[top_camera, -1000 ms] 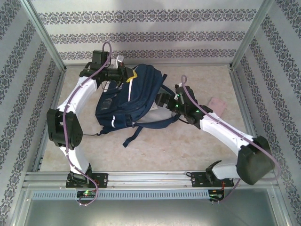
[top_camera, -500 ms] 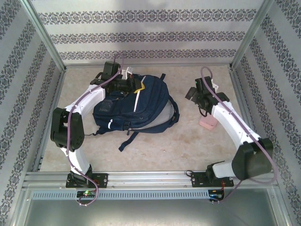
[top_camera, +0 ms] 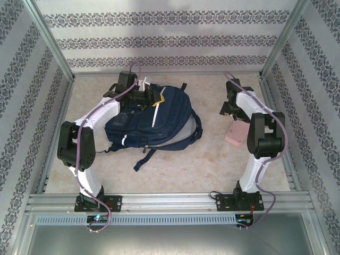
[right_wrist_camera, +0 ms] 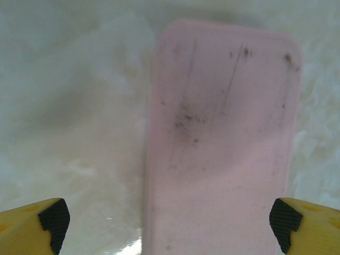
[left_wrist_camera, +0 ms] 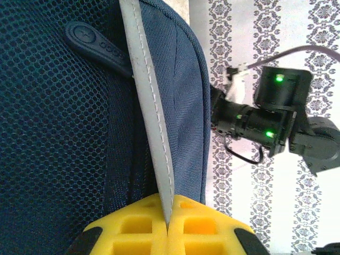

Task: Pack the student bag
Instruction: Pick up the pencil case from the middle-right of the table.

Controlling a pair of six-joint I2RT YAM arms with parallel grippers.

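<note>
With left tool (left_wrist_camera: 167, 226) clamped on the bag (top_camera: 159, 119), lower the wide right tool (right_wrist_camera: 170, 220) squarely astride the pink case (right_wrist_camera: 223, 133)

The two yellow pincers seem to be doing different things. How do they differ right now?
The left pincer is shut, pinching a pale grey strip on the student bag; the right pincer is wide open, gripping nothing. The left is against the bag's fabric; the right hangs above a scuffed pink flat object on the table. Both have yellow fingers.
</note>
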